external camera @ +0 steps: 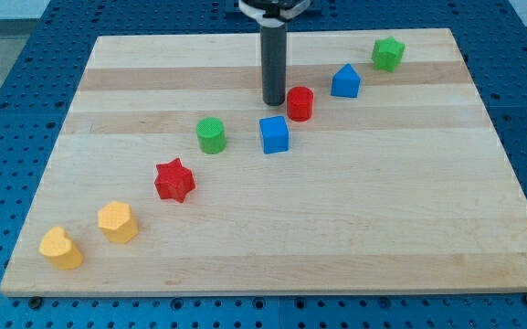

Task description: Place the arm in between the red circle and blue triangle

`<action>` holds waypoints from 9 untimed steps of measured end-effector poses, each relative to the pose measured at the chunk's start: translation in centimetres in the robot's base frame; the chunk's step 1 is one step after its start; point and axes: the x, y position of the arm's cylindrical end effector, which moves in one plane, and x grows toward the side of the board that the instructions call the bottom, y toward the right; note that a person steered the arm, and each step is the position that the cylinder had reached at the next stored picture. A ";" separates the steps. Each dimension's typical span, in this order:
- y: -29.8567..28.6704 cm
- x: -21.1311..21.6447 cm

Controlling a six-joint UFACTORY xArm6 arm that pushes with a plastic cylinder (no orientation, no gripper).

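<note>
Camera view: a pale wooden board (272, 238) is shown lying on a blue perforated table (7, 82). A straight dark rod (273, 59) is seen descending from the view's top, and my tip (273, 101) is set on the board just to the left of the red circle (300, 103), close beside it; whether the two touch cannot be told. The tool is a plain rod with no jaws, so nothing is gripped by it. The blue triangle (345, 81) is placed up and to the right of the red circle, near it but apart, so my tip is found on the far side of the red circle from the blue triangle, not in the gap between them. A blue cube (274, 134) is located just below my tip. A green cylinder (212, 135) is set to the left of the blue cube, and a red star (174, 179) lies lower and further left. Two yellow blocks are placed near the bottom left corner: a yellow hexagon (117, 222) and, beside it, a yellow heart (61, 248). A green block (388, 53), its shape unclear, is found near the top right corner.
</note>
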 end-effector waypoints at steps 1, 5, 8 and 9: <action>-0.4 0.0; 3.8 -5.1; 5.8 -2.2; 5.9 -2.2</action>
